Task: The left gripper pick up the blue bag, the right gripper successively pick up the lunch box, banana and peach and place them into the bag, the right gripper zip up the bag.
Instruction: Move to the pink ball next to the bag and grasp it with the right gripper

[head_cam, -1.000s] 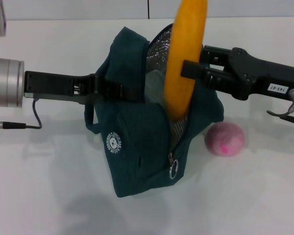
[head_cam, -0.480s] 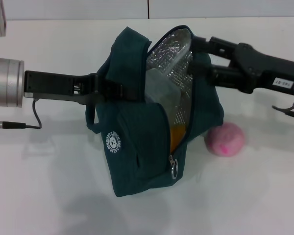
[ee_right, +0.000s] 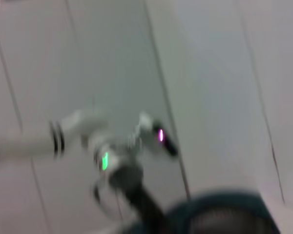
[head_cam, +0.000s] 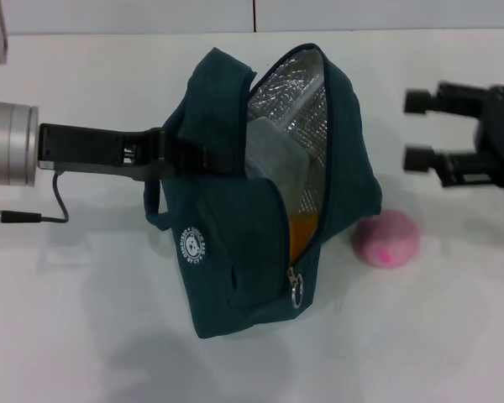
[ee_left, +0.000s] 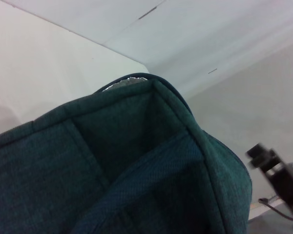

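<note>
The blue bag stands on the white counter near the middle of the head view, its zipper undone and its mouth gaping toward the far side so the silver foil lining shows. Inside the opening the lunch box leans against the lining, and below it a strip of the banana shows orange in the narrow lower end of the gap. The metal ring pull hangs at the near end of the zipper, and the round white logo sits on the bag's left face. The left end effector comes in from the left side and is clamped on the bag's upper left edge, beside a loop handle; in the left wrist view the teal fabric fills most of the picture. The peach lies on the counter just beside the bag's right side, not touching it. The right end effector hangs above and to the right of the peach, well apart from the bag, its two fingers spread wide with nothing between them.
</note>
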You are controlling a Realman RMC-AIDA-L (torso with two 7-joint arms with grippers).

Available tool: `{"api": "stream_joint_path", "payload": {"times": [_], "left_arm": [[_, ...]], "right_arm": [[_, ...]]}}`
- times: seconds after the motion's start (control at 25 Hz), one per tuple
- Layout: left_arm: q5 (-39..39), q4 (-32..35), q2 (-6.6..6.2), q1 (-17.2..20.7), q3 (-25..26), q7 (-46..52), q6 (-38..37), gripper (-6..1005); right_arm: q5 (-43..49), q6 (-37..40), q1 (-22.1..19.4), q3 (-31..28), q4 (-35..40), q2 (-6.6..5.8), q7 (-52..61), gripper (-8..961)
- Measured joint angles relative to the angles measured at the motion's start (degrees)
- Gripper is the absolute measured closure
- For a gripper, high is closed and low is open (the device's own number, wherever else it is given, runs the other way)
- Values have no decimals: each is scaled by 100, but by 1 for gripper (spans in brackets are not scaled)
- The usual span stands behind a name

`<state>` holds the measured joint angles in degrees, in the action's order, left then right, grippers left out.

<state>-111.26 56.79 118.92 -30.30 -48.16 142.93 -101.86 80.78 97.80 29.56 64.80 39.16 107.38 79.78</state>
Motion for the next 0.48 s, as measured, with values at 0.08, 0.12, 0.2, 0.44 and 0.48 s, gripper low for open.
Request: {"api": "stream_joint_path", "payload": {"times": [0.08,0.12,0.2,0.44,0.48], "left_arm": [[-1,-1,-3,6,0,-1,0,968],[-2,-1,-4,6,0,-2,0,968],[-4,-1,-6,6,0,-2,0,968],[-21,-1,-4,28,0,-9,1,968],[-24,-1,-4,39,0,-16,2,967]], "right_arm": [[539,-15,-37,-77,214,-162,9,109],[734,-12,-38,-152,258,-205,21,109],[1184,21,-38,-385,339,-267,78,110],[2304,-140,-44,-1006,509,-170,298,111],[2432,-235,-46,-1027,508,-129,300,112]]}}
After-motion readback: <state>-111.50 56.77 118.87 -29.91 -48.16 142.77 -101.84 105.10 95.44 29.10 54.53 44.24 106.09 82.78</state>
